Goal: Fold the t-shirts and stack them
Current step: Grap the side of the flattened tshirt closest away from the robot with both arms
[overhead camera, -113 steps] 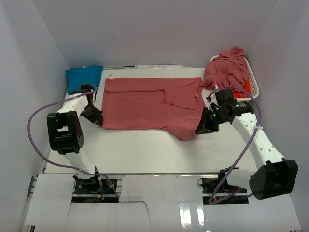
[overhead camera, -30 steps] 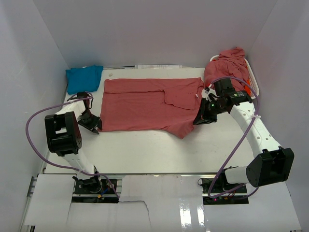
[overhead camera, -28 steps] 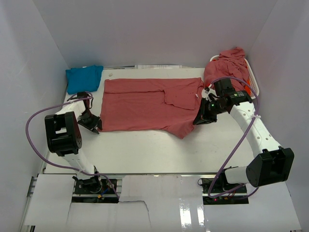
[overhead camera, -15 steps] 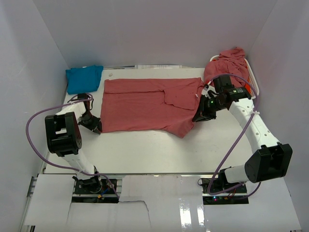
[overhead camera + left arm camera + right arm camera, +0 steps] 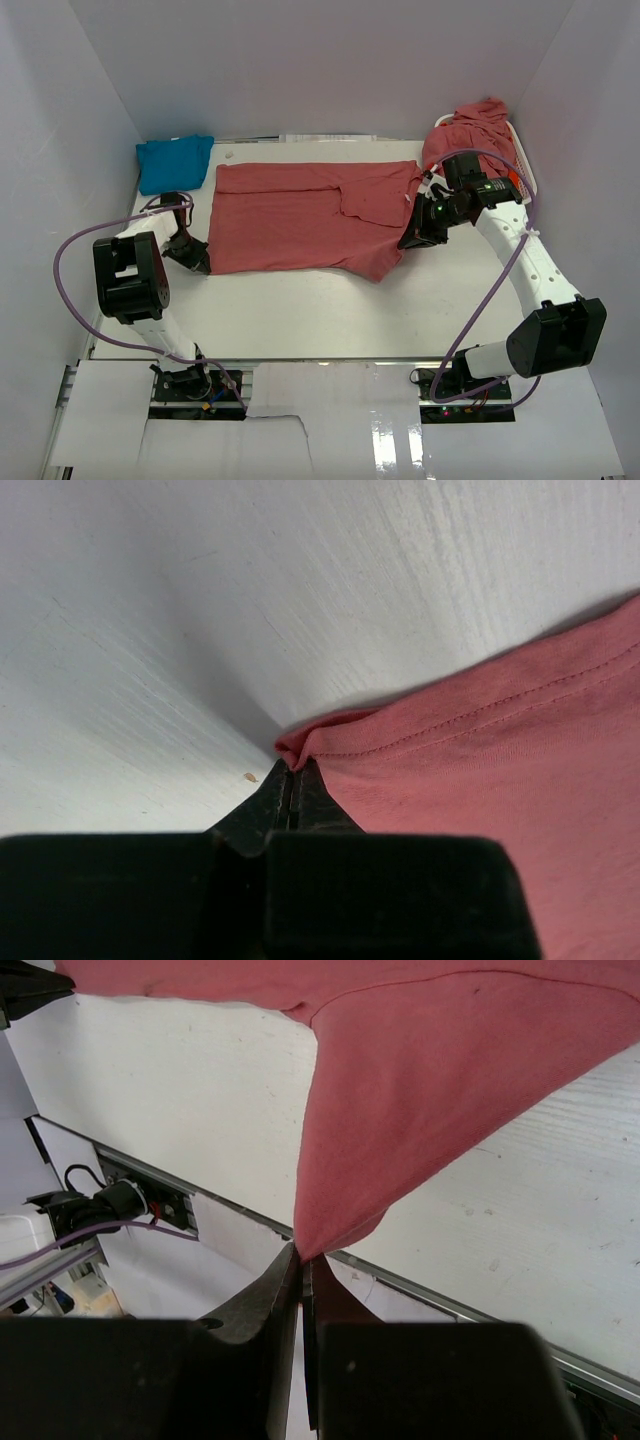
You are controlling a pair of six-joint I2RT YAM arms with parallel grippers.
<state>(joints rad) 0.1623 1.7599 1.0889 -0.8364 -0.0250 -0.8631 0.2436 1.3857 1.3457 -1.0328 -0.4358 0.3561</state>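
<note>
Sagging like soft, light cotton, the rose-red t-shirt (image 5: 300, 215) at frame center is pinched at its lower corners by the closed left end effector (image 5: 203, 264) and right end effector (image 5: 410, 243).

Worktop (image 5: 300, 310) near strip: bare, passable. Far half: red shirt (image 5: 300, 215) spread; blue shirt (image 5: 172, 160) far-left corner; basket (image 5: 529, 183) far-right corner.

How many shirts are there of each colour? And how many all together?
Rose-red: 2, the spread shirt on the table and the heap over the basket; the heap may hide more.
Turquoise shirt: 1
Orange shirt: 1, peeking out of the basket.
Total: 4 shirts that show.
</note>
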